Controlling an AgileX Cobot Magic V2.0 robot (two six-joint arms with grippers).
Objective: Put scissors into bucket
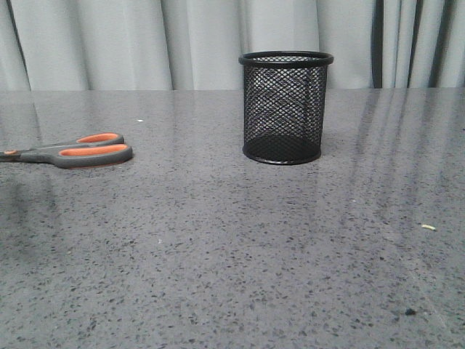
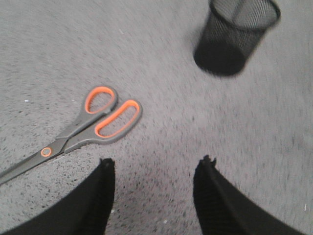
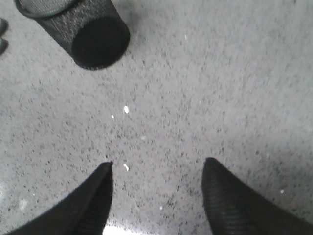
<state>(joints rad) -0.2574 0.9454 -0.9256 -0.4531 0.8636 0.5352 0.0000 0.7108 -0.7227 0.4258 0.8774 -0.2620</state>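
Note:
The scissors [image 1: 73, 151] lie flat on the grey speckled table at the left, handles toward the middle, blades running off the left edge of the front view. They also show in the left wrist view [image 2: 83, 128]. The bucket [image 1: 285, 107], a black wire-mesh cup, stands upright at the table's middle back; it shows in the left wrist view [image 2: 234, 33] and the right wrist view [image 3: 80, 29]. My left gripper [image 2: 155, 164] is open and empty above the table, the scissors just beyond it. My right gripper [image 3: 157, 166] is open and empty over bare table. Neither gripper shows in the front view.
Grey curtains [image 1: 182, 43] hang behind the table's far edge. Small crumbs lie on the table at the right [image 1: 429, 227] and near the right gripper [image 3: 126, 109].

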